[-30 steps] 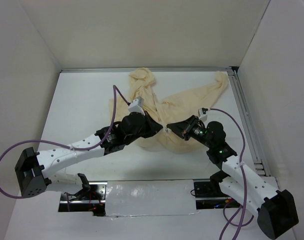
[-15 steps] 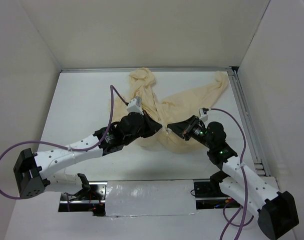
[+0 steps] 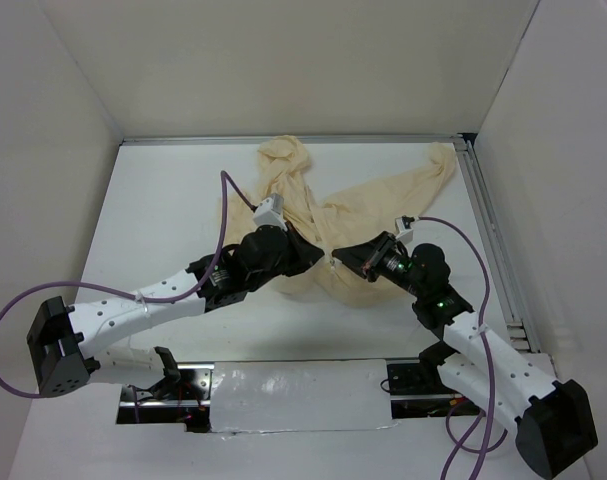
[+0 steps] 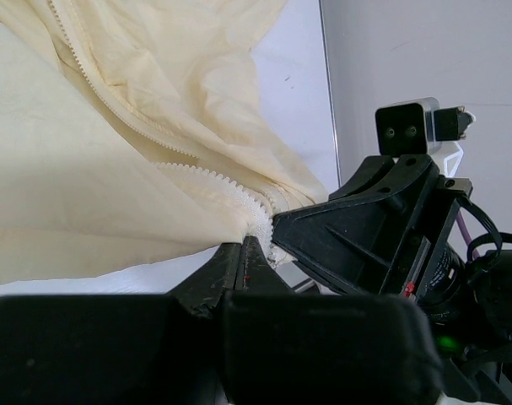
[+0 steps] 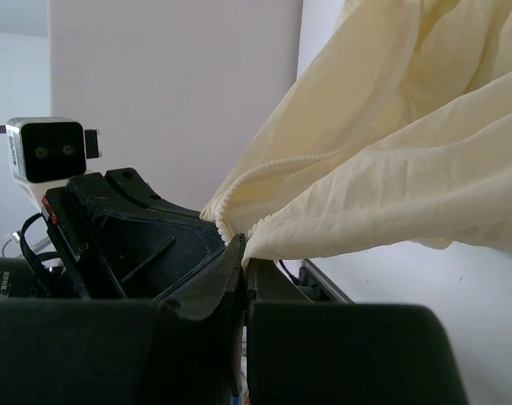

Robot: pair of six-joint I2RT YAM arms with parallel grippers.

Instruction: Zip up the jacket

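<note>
The cream jacket (image 3: 368,205) lies wrinkled at the back middle of the white table, its front open, hood toward the back. My left gripper (image 3: 315,256) is shut on the jacket's lower front edge by the zipper teeth (image 4: 196,173). My right gripper (image 3: 345,260) faces it from the right and is shut on the other lower front edge (image 5: 340,219). The two grippers almost touch, holding the hem corners lifted off the table. In the left wrist view the pinch (image 4: 243,245) sits right at the bottom of the zipper; in the right wrist view the pinch (image 5: 244,245) holds cream cloth.
White walls enclose the table on three sides. A metal rail (image 3: 493,240) runs along the right edge. A cut-out with cables (image 3: 173,385) sits at the near edge between the arm bases. Bare table (image 3: 163,210) lies left of the jacket.
Both grippers stay shut on the jacket's lower edges. The left arm shifted very slightly; otherwise nothing visibly changed.
</note>
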